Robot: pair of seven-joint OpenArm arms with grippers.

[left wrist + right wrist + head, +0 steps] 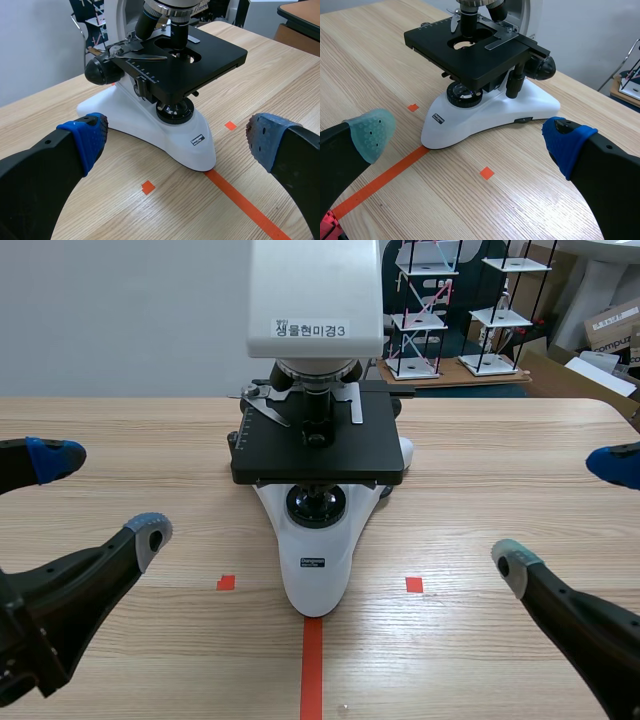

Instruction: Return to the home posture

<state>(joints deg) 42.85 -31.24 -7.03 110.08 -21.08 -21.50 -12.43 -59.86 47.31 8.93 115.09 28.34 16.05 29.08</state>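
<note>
The left end effector is hanging low over the wooden surface on the robot's left, its two fingers spread wide and gripping nothing. The right end effector is sitting in the mirrored spot on the right, likewise released and empty. Between them, well apart from both, a white microscope with a black stage is standing upright on the surface, its base's front tip touching the orange-red tape line.
</note>
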